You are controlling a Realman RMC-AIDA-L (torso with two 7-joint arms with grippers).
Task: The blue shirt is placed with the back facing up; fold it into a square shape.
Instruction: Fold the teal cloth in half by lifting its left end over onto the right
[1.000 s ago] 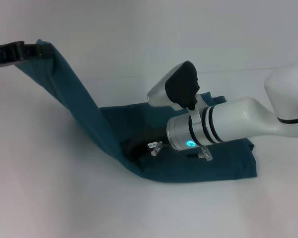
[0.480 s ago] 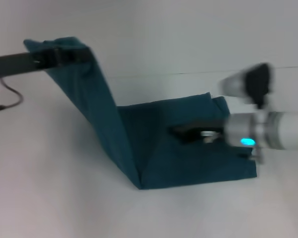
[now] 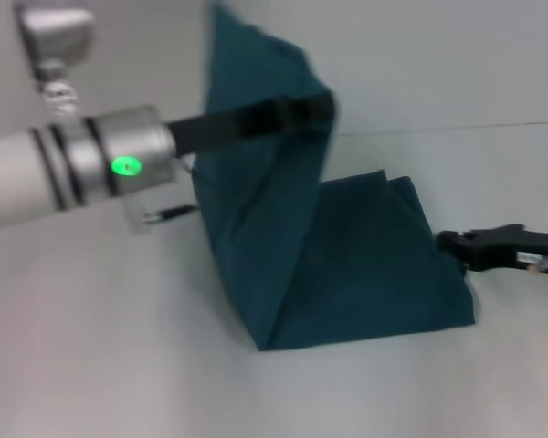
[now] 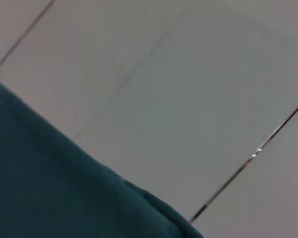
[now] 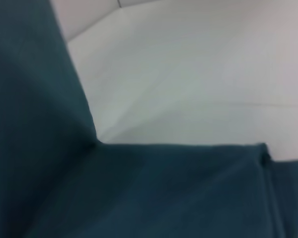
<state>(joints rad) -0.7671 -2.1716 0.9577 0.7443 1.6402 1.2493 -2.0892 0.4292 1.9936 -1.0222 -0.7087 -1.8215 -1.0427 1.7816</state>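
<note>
The blue shirt (image 3: 365, 265) lies partly folded on the white table (image 3: 110, 365). Its left part is raised in a tall flap that leans to the right over the flat part. My left gripper (image 3: 324, 108) is shut on the top of that flap, high above the table. My right gripper (image 3: 449, 245) is low at the shirt's right edge, beside the cloth. The left wrist view shows the blue shirt (image 4: 49, 198) hanging against the table. In the right wrist view the blue shirt (image 5: 139, 193) lies flat with the raised flap beside it.
A thin dark seam (image 3: 493, 128) crosses the tabletop behind the shirt. Bare white table lies in front of the shirt and to its left, under my left arm (image 3: 64, 173).
My left gripper has carried the shirt's raised flap to the right, over the flat part. My right gripper has pulled out from the fold to the shirt's right edge.
</note>
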